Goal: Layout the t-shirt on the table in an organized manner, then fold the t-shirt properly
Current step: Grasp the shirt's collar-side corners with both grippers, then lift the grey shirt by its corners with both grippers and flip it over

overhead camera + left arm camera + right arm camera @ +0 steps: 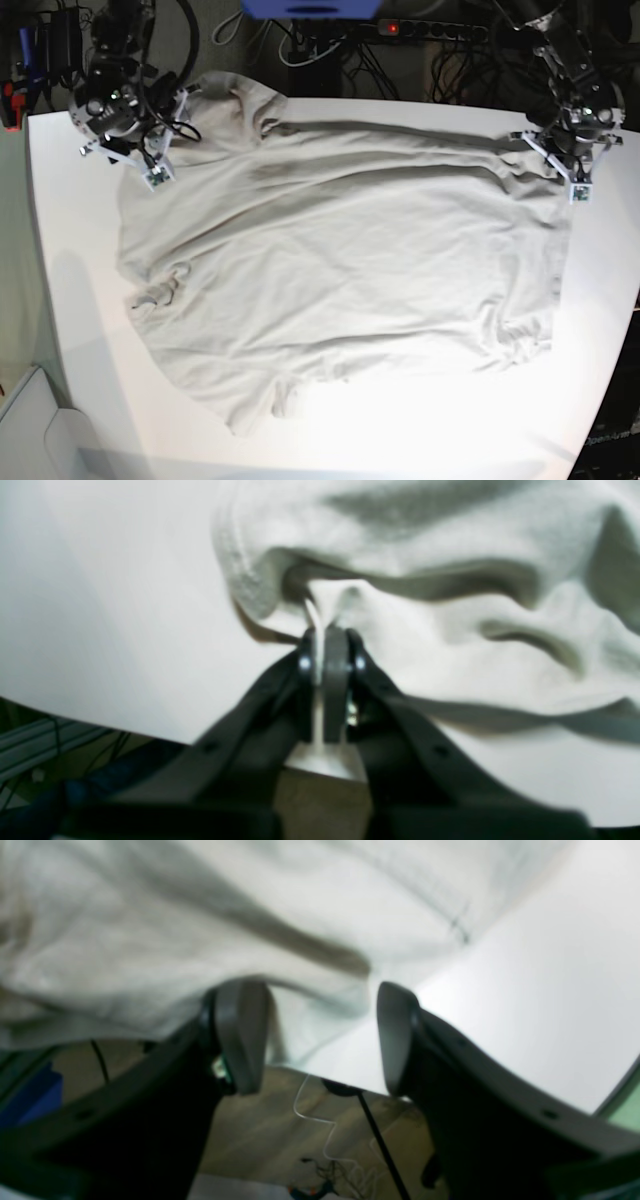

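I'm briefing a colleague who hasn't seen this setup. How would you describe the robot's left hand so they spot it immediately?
Start from the white table with the grey-beige t-shirt spread across it. Follow the shirt's far edge to its corner at the right of the base view. The left hand sits there, shut on the t-shirt, while the right hand at the opposite corner is open and holds nothing.

Both wrist views are blurred; the t-shirt [450, 580] runs past their edges.

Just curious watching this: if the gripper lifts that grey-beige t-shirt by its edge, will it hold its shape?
Probably not: the light grey-beige cotton t-shirt lies wrinkled, so it would droop. Where the left gripper pinches it, it bunches into folds.
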